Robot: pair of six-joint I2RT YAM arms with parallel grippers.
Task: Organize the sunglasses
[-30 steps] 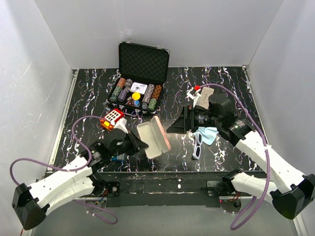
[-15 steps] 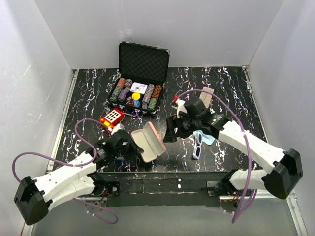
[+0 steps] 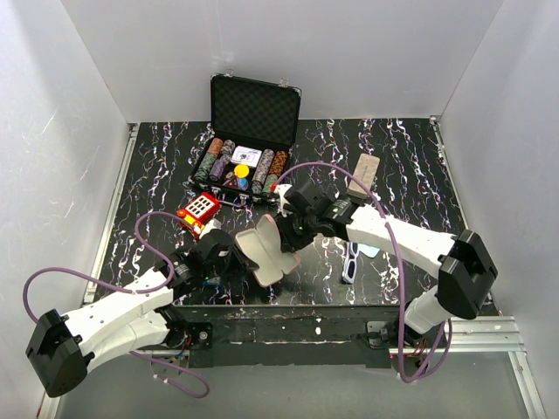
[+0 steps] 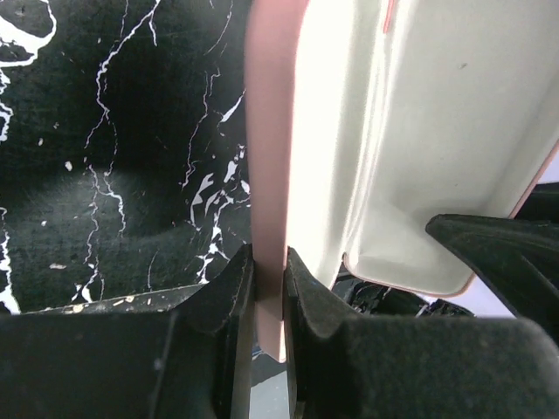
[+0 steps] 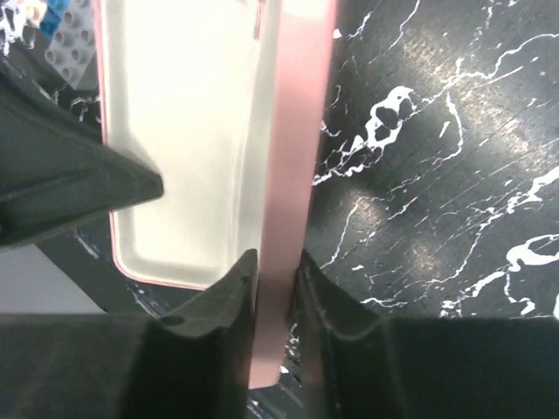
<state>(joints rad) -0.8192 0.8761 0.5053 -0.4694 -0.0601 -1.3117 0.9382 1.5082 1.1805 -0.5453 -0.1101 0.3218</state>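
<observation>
The open pink case [image 3: 264,246] is held between both arms near the front middle, its cream inside [image 4: 393,131] facing up. My left gripper [image 3: 243,260] is shut on one pink wall [image 4: 269,175], and its fingers [image 4: 229,288] press that wall from both sides. From the other side, my right gripper [image 3: 286,234] is shut on the opposite pink wall [image 5: 293,131]. The white-framed sunglasses [image 3: 350,260] lie on the mat right of the case, under the right arm, untouched.
An open black case of poker chips [image 3: 244,166] stands at the back. A red toy [image 3: 199,209] lies left of the pink case. A grey-brown case [image 3: 365,170] lies at the back right. A light blue cloth [image 3: 370,251] peeks out by the sunglasses. Toy bricks [image 5: 65,35] lie near the left arm.
The right arm swung left from beside the sunglasses to the pink case and closed on its wall. The left gripper kept hold of the case, which tilted slightly.
</observation>
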